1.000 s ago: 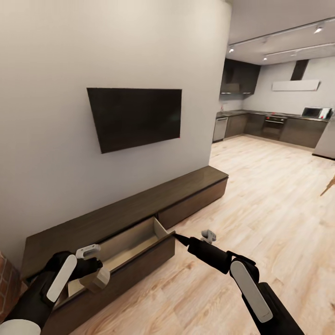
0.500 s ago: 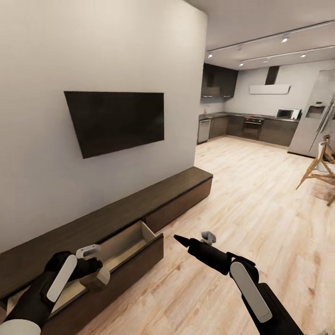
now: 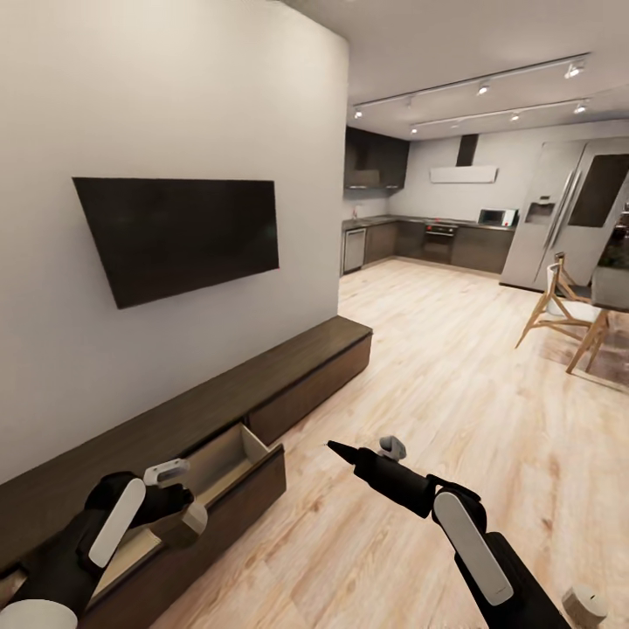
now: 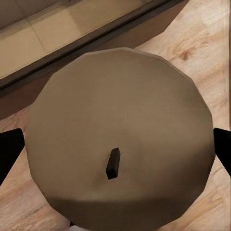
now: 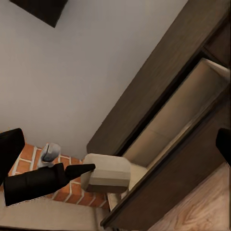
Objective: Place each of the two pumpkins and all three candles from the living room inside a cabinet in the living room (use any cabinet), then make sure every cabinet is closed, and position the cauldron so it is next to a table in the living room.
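Candle (image 4: 118, 154) upright (wick up) in left claw (image 3: 179, 502)

The candle (image 4: 118, 139) sits between the left gripper's fingers (image 4: 9, 149) in the wrist view. The cabinet (image 3: 201, 411) runs off the head view's left edge, and its open drawer's (image 3: 214, 459) floor is partly hidden behind the left arm.

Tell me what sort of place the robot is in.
Most likely an open-plan home: a living room running into a kitchen. A flat-screen TV hangs on the wall above a long, low dark-wood cabinet with one drawer open. Beyond, there are dark kitchen cupboards and a steel fridge.
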Robot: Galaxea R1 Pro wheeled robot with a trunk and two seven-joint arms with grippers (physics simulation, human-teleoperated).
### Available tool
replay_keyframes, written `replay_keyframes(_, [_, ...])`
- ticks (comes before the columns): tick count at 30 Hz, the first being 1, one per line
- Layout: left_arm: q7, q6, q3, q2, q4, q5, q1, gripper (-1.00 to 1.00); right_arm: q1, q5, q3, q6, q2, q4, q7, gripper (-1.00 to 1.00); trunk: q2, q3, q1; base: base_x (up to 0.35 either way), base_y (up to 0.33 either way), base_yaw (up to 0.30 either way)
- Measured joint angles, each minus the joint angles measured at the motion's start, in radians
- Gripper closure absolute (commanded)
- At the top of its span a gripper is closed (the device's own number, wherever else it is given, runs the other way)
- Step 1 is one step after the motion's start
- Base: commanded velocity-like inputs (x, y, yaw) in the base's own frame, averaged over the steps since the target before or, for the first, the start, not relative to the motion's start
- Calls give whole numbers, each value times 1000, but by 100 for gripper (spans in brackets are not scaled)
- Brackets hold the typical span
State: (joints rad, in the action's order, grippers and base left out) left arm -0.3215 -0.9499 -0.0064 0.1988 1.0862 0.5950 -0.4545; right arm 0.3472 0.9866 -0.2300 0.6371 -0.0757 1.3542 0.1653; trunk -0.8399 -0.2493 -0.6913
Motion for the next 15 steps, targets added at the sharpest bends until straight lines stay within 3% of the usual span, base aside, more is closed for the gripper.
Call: replay_keyframes(15, [0, 0, -5, 0, 2, -1, 1, 100, 0, 0, 2, -1, 5, -41, 1, -100, 0, 18, 0, 0, 0, -222])
